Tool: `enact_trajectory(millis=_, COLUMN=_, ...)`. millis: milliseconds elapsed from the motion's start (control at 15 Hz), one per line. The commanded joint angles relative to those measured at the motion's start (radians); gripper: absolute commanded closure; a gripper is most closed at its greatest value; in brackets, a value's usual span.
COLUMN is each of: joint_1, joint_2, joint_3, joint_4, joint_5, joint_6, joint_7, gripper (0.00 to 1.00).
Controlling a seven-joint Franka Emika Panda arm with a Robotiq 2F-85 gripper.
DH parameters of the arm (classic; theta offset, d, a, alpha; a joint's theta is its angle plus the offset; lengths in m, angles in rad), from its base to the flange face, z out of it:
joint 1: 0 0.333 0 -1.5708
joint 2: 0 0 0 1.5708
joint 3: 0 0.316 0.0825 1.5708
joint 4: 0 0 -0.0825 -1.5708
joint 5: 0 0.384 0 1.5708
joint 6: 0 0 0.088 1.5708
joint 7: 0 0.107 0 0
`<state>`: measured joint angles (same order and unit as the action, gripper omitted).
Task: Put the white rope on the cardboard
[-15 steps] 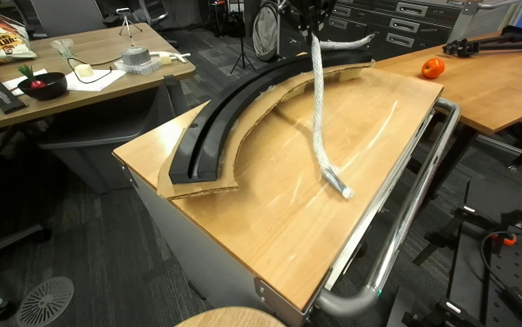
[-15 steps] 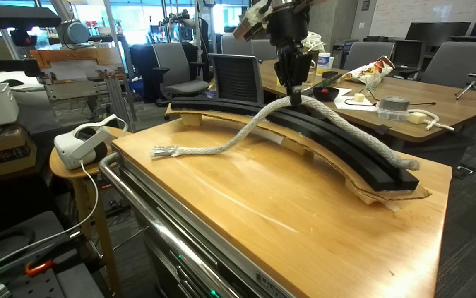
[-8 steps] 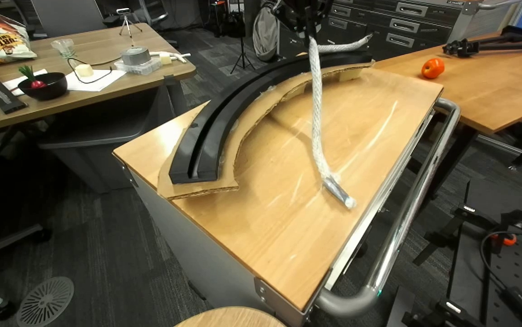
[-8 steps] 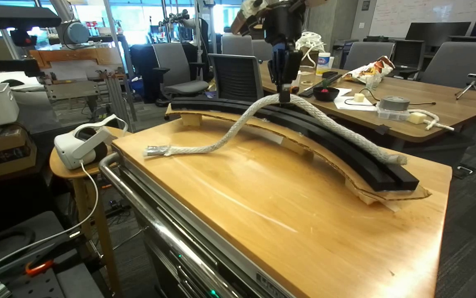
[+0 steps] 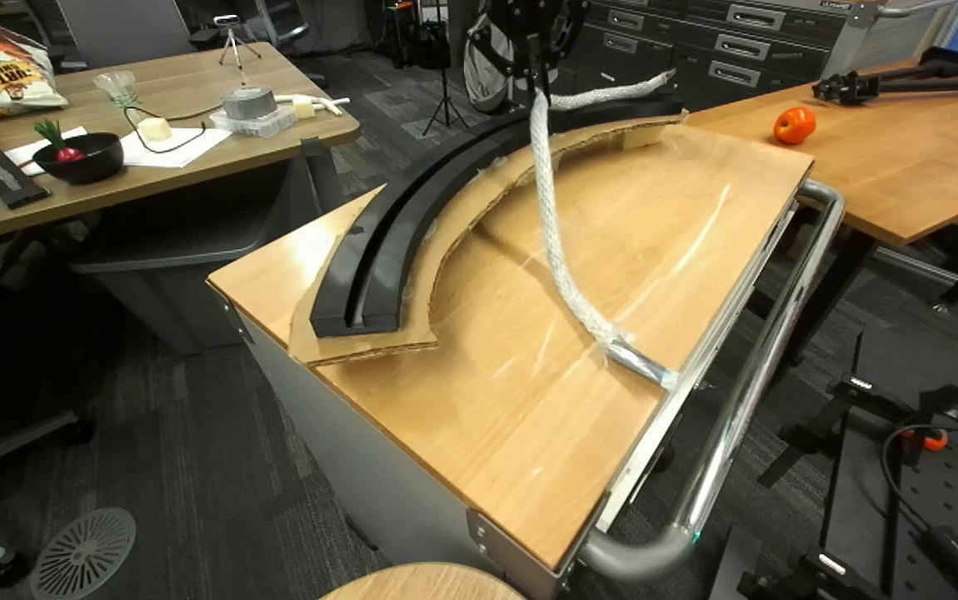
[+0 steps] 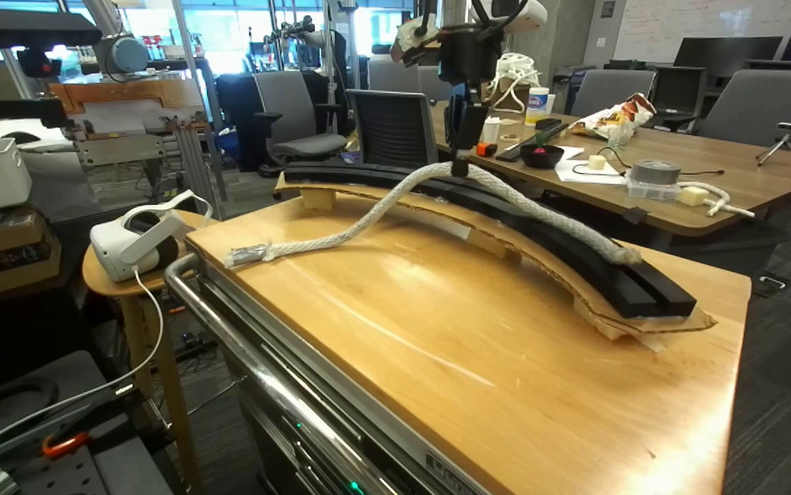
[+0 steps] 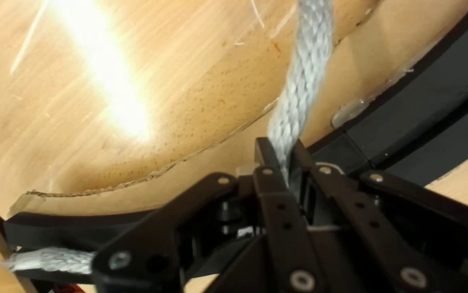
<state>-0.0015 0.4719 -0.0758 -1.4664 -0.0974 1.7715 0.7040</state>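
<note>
Pinching the braided greyish-white rope (image 7: 303,85) between its ends, the gripper (image 7: 283,147) holds it tight, jaws nearly together, above the cardboard (image 5: 419,312), a tan arc with a ragged corrugated edge and a smooth, grooved black upper face. The rope's frayed end reaches along that face, contact unclear; its silver-wrapped end is off the cardboard, inside the curve, at the straight edge of the scratched wooden tabletop (image 5: 496,400). Room to move spreads inside the cardboard's curve.

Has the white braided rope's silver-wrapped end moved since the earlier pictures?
Yes; in an exterior view, the rope's silver-wrapped end shifted toward the grey tubular metal rail.
</note>
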Motion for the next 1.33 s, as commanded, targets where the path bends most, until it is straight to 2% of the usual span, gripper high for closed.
enact_trajectory(millis=0, joint_1=0.000, joint_2=0.058, joint_3=-0.025, joint_4=0.106, joint_5=0.056, joint_6=-0.014, joint_7=0.072, gripper=0.97)
enact_trajectory(millis=600, joint_1=-0.039, joint_2=0.152, joint_3=-0.054, joint_4=0.211, joint_5=0.111, joint_6=-0.024, joint_7=0.174, gripper=0.97)
enact_trajectory(millis=1267, joint_1=-0.061, joint_2=0.202, joint_3=-0.050, joint_4=0.243, joint_5=0.178, joint_6=-0.019, joint_7=0.207, gripper=0.97)
